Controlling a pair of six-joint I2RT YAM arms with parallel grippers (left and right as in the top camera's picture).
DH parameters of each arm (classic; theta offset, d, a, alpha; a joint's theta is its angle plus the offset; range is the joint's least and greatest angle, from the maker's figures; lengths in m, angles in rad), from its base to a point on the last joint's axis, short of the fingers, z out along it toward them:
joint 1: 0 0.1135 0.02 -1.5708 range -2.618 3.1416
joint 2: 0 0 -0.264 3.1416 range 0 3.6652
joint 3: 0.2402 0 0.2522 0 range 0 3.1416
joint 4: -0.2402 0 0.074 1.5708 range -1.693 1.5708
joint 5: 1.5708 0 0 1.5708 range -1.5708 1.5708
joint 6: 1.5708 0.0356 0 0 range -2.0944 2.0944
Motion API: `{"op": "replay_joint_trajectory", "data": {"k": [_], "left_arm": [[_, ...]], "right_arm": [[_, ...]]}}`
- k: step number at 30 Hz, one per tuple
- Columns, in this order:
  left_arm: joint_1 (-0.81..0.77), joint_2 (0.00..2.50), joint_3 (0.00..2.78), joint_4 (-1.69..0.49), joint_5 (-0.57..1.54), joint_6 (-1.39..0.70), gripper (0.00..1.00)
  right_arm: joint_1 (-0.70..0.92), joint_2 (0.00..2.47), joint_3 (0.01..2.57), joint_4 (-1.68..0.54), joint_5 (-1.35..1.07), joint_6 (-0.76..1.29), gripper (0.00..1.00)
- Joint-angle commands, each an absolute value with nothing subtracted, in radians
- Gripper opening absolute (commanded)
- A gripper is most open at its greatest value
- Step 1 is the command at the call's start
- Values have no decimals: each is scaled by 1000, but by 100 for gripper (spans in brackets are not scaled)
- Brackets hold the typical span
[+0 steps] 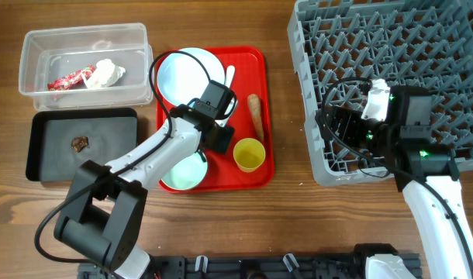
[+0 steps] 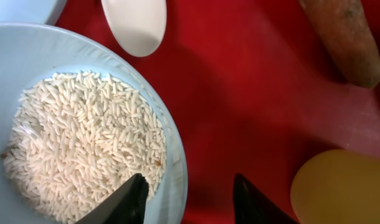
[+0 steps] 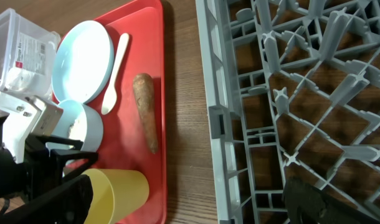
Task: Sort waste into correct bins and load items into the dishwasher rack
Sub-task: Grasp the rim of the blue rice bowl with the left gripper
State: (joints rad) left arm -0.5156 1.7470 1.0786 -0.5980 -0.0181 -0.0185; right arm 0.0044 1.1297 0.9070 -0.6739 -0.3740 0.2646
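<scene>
Left gripper (image 2: 187, 182) fingers apart, straddling light blue bowl (image 2: 176, 163) rim by rice (image 2: 78, 143); right gripper (image 1: 341, 132) apart, empty, over rack (image 1: 422, 46).

The counter (image 1: 298, 225) shows a matt wood grain. The red tray (image 2: 240, 93) is smooth, glossy plastic. The rack (image 1: 454, 46) is grey, matt plastic and the tub (image 1: 27, 70) is clear plastic. The carrot-like stick (image 2: 342, 37) looks rough and dull.

Mint bowl (image 1: 182, 174) partly under left arm (image 1: 155, 155); yellow cup (image 2: 339, 190), carrot stick (image 2: 349, 37) cut off @ frame edge.
</scene>
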Motion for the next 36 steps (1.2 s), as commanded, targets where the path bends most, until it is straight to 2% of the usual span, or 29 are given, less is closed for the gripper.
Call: {"op": "replay_joint_trajectory", "data": {"k": [1, 6, 9, 13, 18, 36], "left_arm": [[-519, 1751, 1093, -579, -73, -4, 38], [-519, 1751, 1092, -563, -88, -4, 36], [-519, 1751, 1092, -552, -88, -4, 41], [-519, 1751, 1092, -548, -88, -4, 41], [-520, 1760, 1092, -536, -73, -8, 32], [-520, 1783, 1091, -501, -72, -68, 20]], "right_arm": [[9, 1135, 925, -674, -390, 264, 100], [9, 1135, 925, -674, -390, 264, 100], [9, 1135, 925, -673, -389, 262, 100], [9, 1135, 925, -670, -382, 262, 100], [9, 1136, 925, -671, -382, 264, 100], [9, 1137, 925, -671, -382, 263, 100]]}}
